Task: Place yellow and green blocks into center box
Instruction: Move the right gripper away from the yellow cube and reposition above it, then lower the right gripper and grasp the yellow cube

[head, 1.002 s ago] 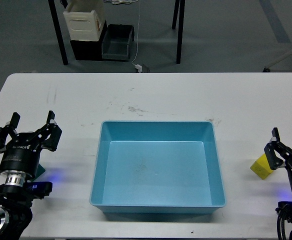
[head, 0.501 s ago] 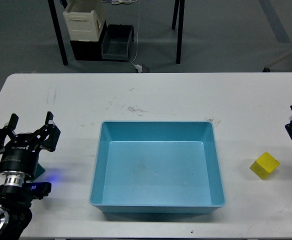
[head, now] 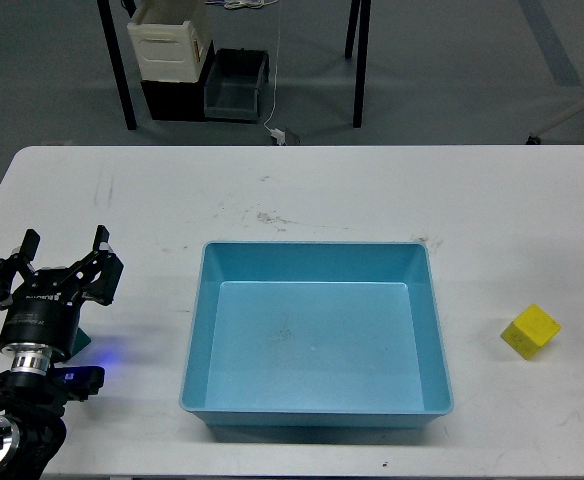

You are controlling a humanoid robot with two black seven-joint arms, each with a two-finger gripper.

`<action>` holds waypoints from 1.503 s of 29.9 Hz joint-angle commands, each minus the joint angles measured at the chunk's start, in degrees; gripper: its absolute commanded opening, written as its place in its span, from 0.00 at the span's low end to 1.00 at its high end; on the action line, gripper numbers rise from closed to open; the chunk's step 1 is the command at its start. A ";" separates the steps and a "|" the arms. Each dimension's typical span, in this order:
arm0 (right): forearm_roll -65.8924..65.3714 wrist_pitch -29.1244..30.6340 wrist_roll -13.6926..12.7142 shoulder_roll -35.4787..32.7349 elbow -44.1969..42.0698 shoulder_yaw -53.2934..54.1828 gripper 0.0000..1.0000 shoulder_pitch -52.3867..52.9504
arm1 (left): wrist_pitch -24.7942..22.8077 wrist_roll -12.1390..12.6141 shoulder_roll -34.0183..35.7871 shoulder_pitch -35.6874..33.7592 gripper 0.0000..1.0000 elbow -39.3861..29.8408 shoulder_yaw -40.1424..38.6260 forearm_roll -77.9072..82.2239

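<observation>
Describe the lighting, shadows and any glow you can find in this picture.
Head view: even, soft light, sharp focus; the yellow block casts only a faint shadow; a blue glow on the table beside the left gripper; no glare in the box.

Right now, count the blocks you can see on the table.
1. A yellow block sits on the table right of the blue box. No green block shows clearly; a teal sliver behind the left gripper may hide one.
</observation>
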 commanded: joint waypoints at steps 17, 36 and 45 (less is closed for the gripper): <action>-38.74 19.13 20.05 -22.13 -1.41 -63.63 1.00 40.05 | 0.23 0.00 -1.19 -0.86 1.00 1.32 0.10 0.02; -41.14 22.89 20.05 -10.27 -6.07 -71.19 1.00 39.52 | 0.23 -0.09 -1.89 -2.26 1.00 2.28 0.02 0.02; -40.61 22.89 20.05 -10.18 -7.47 -71.37 1.00 38.65 | 0.23 -0.09 -3.21 -2.35 1.00 2.37 0.02 0.11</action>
